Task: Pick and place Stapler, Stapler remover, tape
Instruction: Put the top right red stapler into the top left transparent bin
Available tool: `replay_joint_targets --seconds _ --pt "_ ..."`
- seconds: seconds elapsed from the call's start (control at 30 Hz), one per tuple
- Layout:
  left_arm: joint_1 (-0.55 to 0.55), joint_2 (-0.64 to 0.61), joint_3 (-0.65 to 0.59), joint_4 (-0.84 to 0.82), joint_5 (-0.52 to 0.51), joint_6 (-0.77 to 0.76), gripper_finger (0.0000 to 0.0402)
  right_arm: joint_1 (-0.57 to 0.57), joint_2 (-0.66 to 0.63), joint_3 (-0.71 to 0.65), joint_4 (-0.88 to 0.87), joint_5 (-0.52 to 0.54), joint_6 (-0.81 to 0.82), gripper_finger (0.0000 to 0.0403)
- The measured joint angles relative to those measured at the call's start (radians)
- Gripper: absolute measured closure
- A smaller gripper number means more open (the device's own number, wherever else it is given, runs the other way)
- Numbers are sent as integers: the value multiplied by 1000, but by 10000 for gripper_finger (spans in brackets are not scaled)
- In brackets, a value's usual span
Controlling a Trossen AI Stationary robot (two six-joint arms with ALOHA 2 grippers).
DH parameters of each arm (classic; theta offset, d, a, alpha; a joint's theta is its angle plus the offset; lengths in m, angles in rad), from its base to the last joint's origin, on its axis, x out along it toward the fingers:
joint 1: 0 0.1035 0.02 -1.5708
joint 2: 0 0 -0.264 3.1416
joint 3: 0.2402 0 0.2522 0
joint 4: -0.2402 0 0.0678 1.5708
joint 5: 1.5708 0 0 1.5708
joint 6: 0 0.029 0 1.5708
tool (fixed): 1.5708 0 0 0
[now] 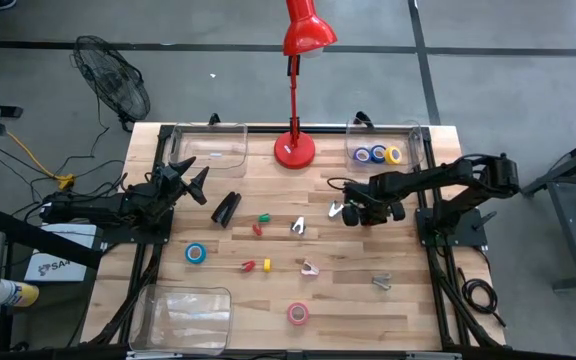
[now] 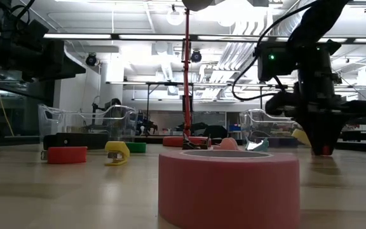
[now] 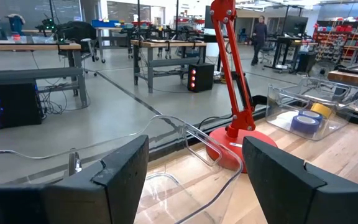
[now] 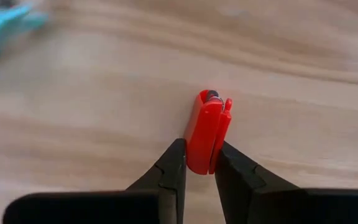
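My right gripper (image 1: 351, 213) points down at the table's right middle and is shut on a small red stapler remover (image 4: 205, 134). A teal stapler remover (image 1: 336, 210) lies just beside it. The black stapler (image 1: 227, 207) lies flat left of centre. Several more small stapler removers are scattered mid-table, such as a white one (image 1: 298, 226) and a pink one (image 1: 310, 268). A blue tape roll (image 1: 196, 253) and a pink tape roll (image 1: 298, 313) lie flat on the wood. My left gripper (image 1: 193, 178) waits open at the left edge, held level. My right gripper pinches the red stapler remover by its two flat sides (image 4: 194, 158) between its two fingers, coming from above and pointing down. One end of it sticks out beyond the fingertips (image 4: 211, 99). I cannot tell whether it rests on the table or is just clear of it.
A red desk lamp (image 1: 294, 150) stands at the far middle. Clear bins sit at the far left (image 1: 208, 148), near left (image 1: 183, 315) and far right (image 1: 408, 135), the last holding blue and yellow tape rolls (image 1: 378, 154). Bare wood lies at the near right.
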Motion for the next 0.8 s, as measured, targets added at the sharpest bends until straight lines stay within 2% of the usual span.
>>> replay_joint_targets --seconds 0.2,0.53,0.8 --pt "0 0 0 0 0 0 147 0 0 25 2 -52 -219 347" --pt "0 0 0 0 0 0 147 -4 0 121 3 -123 -712 347" --pt "0 0 0 0 0 0 147 -85 0 240 -6 -123 -1007 347"
